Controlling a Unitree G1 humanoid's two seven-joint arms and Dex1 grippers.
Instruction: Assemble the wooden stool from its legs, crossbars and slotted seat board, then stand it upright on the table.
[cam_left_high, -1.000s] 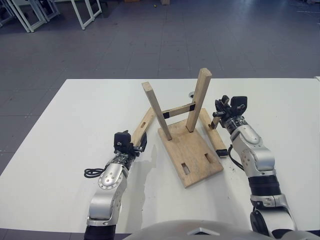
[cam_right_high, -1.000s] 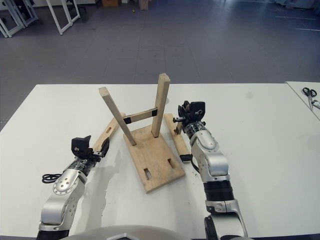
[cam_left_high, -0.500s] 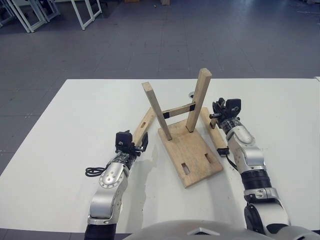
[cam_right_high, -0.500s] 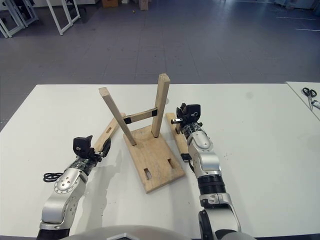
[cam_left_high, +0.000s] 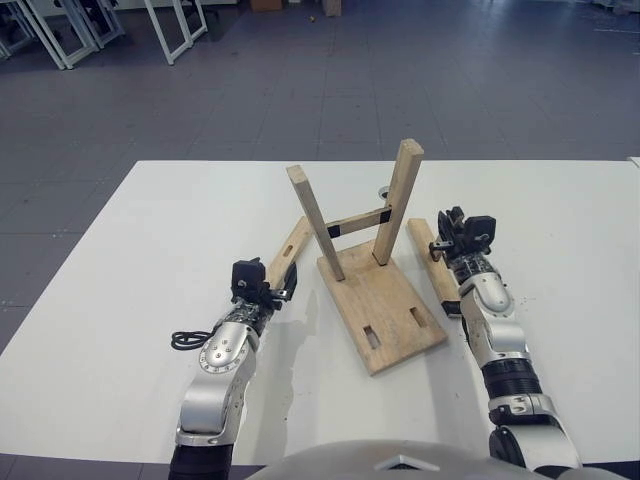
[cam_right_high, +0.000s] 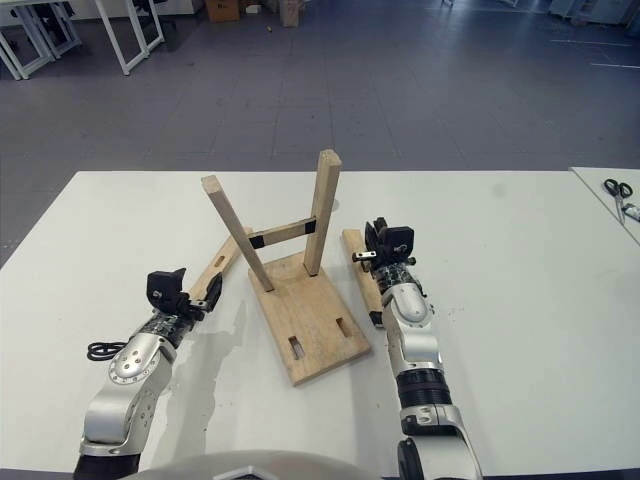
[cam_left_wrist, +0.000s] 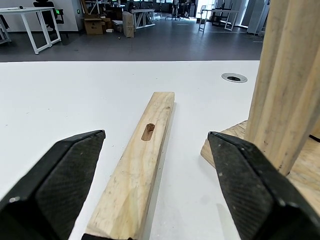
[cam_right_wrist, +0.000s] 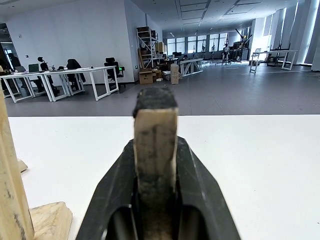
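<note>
The slotted seat board (cam_left_high: 385, 305) lies flat on the white table. Two legs (cam_left_high: 313, 220) (cam_left_high: 397, 198) stand up from its far end, joined by a crossbar (cam_left_high: 358, 221). A loose leg (cam_left_high: 288, 250) lies left of the board. My left gripper (cam_left_high: 265, 290) is open, and its fingers (cam_left_wrist: 60, 175) straddle the near end of that leg (cam_left_wrist: 142, 160). Another loose leg (cam_left_high: 430, 265) lies right of the board. Just above it my right gripper (cam_left_high: 455, 228) is shut on a short crossbar (cam_right_wrist: 155, 145) with a black tip.
A round cable hole (cam_left_high: 384, 190) sits in the table behind the standing legs. A black cable loop (cam_left_high: 185, 343) lies beside my left forearm. Scissors (cam_right_high: 620, 190) rest on a neighbouring table at far right. Bare tabletop lies on both outer sides.
My right forearm has swung in closer to the board, and its gripper with the crossbar now sits lower and nearer, over the right loose leg. The left arm has stayed put.
</note>
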